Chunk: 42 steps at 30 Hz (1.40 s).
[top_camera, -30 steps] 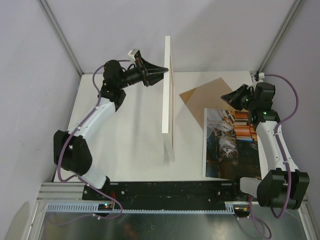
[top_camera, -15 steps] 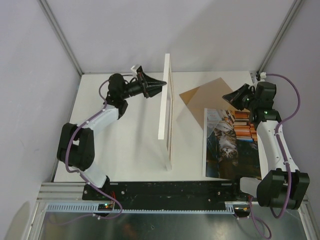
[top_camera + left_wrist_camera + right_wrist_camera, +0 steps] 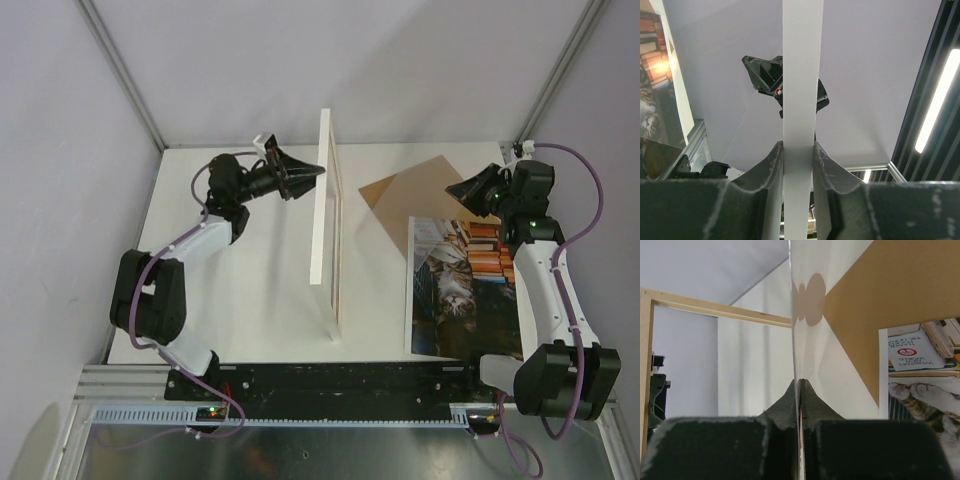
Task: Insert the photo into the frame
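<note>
**Overhead view.** The frame [image 3: 326, 220] stands on edge near the middle of the worktop [image 3: 250, 290], close to upright, white face toward 9 o'clock and pale wood back toward 3 o'clock. Over the last second it has shifted a little toward 9 o'clock. The left gripper [image 3: 312, 172] has drawn back the same way, with its arm folding tighter at the elbow. Whether the lower edge rests on the worktop or is lifted cannot be told.

**Left wrist view.** The jaws are pinching the white rail of the frame [image 3: 802, 75] on both faces.

**Right side.** The right gripper [image 3: 458, 190] has barely moved and hangs over the brown backing board [image 3: 410, 185], at about 2 o'clock from the frame. In the right wrist view its jaws are pressed together on a thin sheet [image 3: 795, 355] seen edge-on. The sheet is a clear pane.

**Task state.** The photo [image 3: 455, 290] lies flat and picture-up at about 4 o'clock from the frame, well apart from it and untouched. The shift widens the gap between frame and photo, so it probably serves to reposition or lay down the frame. The photo has not yet gone in.
</note>
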Available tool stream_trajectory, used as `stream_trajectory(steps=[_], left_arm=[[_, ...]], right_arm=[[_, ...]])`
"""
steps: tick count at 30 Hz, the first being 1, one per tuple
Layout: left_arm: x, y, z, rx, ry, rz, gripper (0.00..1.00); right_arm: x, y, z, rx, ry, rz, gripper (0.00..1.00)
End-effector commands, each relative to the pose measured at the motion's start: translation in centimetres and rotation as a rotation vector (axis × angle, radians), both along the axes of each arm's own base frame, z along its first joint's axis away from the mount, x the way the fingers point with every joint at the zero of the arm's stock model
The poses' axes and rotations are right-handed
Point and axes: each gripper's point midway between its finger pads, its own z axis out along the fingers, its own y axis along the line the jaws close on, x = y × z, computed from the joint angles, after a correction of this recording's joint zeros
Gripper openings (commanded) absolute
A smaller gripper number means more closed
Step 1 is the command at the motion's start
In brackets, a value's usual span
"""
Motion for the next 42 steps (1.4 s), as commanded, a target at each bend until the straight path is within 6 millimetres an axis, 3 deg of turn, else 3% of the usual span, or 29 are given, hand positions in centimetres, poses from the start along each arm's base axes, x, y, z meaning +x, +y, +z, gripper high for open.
stream_trajectory(steps=[1,11,19,27,42], left_arm=[[-1.7,1.1,1.3,0.009,-0.102,-0.015,0.32],[-1.8,3.7,1.0,0.032,-0.132,0.013,0.48],[-1.8,5.7,-0.2,0.114,-0.150,0.020,0.43],[-0.2,9.4,-4.2,0.405,-0.187,0.099,0.44],[0.3,14.5,-13.1,0.880,-0.101,0.158,0.45]], right_arm=[[0.2,0.7,3.6,-0.022,-0.107,0.021,0.00],[0.4,1.9,3.4,-0.021,-0.105,0.046,0.00],[0.5,2.5,3.2,-0.025,-0.102,0.057,0.00],[0.4,2.4,3.2,-0.042,-0.102,0.059,0.00],[-0.2,3.7,3.1,-0.061,-0.108,0.118,0.00]])
